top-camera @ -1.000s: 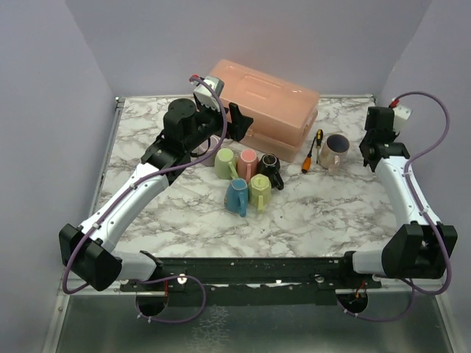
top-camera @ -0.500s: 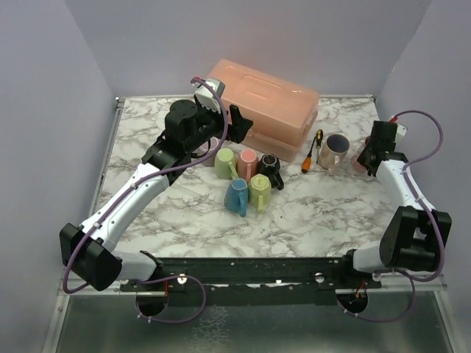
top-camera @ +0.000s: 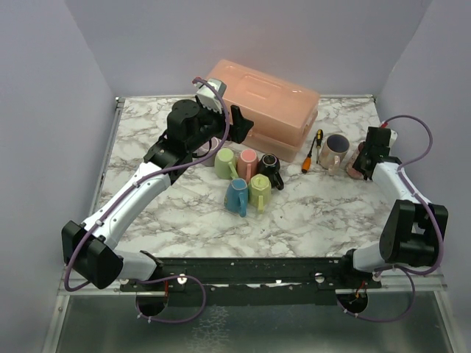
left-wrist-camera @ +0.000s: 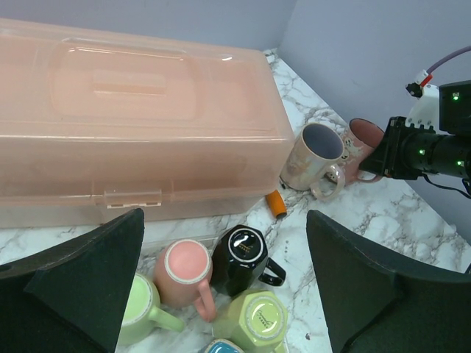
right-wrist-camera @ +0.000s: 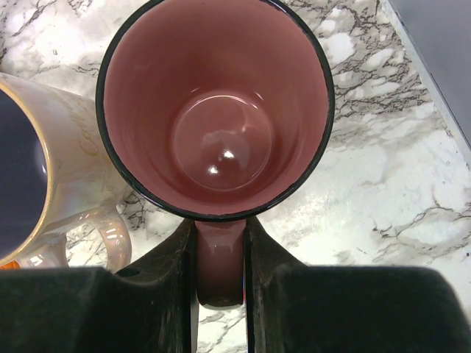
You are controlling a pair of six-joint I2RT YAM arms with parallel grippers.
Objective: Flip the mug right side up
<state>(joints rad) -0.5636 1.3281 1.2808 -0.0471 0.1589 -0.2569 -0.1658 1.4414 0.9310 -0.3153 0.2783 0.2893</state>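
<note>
Pink mug, mouth up, now lowered to the worktop beside a cream mug, handle pinched in right jaws; left jaws spread. Release seemingly remains.

The maroon mug, its handle pinched by the right gripper, stands hemmed in: the cream mug is just beside it on the left and the side wall is near on the right. A screwdriver and the pink box block the way farther left. Bare marble table lies open toward the near edge, beside 6 clustered mugs.
</note>
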